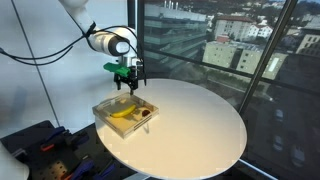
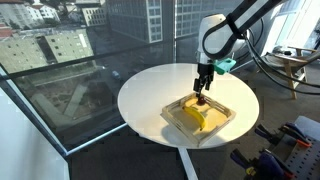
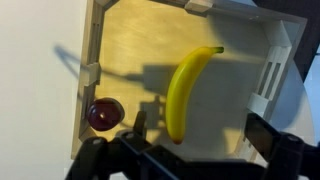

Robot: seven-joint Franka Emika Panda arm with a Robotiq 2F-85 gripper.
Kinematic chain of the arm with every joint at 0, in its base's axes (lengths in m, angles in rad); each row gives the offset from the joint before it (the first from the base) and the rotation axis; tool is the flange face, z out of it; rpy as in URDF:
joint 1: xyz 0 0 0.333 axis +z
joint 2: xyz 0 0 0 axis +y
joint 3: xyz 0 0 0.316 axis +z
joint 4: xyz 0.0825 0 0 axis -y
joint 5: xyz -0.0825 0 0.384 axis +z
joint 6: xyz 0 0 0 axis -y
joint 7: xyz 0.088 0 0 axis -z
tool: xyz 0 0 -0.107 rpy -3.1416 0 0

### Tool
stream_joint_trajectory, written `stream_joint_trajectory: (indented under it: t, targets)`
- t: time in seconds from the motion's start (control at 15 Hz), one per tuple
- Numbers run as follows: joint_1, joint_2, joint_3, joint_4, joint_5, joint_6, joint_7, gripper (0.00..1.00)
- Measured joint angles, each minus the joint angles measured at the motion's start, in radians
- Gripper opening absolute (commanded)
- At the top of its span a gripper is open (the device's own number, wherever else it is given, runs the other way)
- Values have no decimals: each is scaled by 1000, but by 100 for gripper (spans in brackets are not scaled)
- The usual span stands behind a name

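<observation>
A wooden tray [image 1: 103, 108] is seen on a round white table [image 1: 200, 125]. The table is set beside big windows [image 2: 60, 40], and city houses can be seen through the glass.

A yellow banana [image 3: 188, 88] is laid flat in the tray, near the middle. Its bent shape is easy to see in the wrist view. A small dark red fruit [image 3: 105, 114] is laid close to one wall of the tray. It may be a plum, but the picture is too blurry for that to be told. The banana and the red fruit are kept apart, with bare wood between them.

The gripper [image 1: 127, 88] is held in the air over the tray in both exterior views. Its jaws are spread wide apart, and nothing is held between them. Nothing is touched by it. In the wrist view the dark fingers [image 3: 278, 145] are seen at the bottom edge, with the lower end of the banana between them. The banana is the thing nearest to the gripper.
</observation>
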State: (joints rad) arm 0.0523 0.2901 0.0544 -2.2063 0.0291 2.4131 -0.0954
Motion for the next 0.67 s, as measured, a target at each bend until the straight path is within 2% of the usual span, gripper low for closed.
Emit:
stream_joint_trajectory:
  t: [0.67]
  targets:
    - [0, 36, -12, 1, -5, 43, 0, 100]
